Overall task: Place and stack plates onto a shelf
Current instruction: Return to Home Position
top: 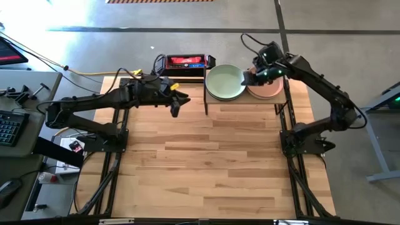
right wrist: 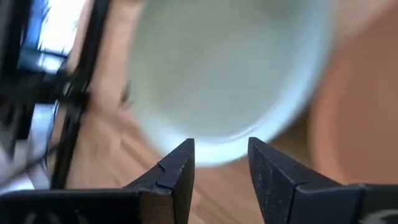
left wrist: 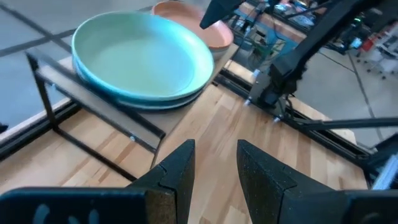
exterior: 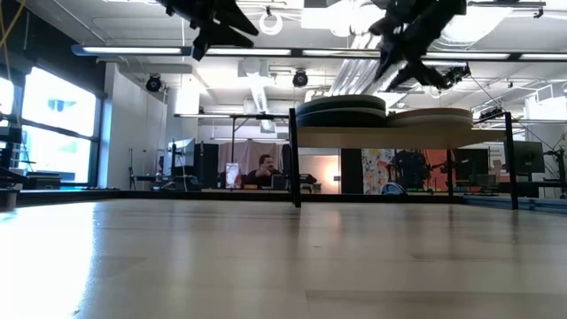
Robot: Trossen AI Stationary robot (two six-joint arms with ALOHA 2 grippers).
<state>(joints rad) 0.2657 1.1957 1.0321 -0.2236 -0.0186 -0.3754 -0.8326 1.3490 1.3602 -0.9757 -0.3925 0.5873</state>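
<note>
I see my left gripper [top: 177, 103] hanging left of the shelf [left wrist: 99, 99], fingers spread, empty. On the shelf, at the table's [top: 206, 162] far edge, the green plate [top: 225, 82] tops the left stack and the peach plate [top: 267, 90] the right. My right gripper [top: 250, 78] hovers where their rims meet, fingers apart, empty.

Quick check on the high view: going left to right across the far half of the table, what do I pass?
Left gripper, open → pale green plate → right gripper, open, where the two plates meet → peach plate.
</note>
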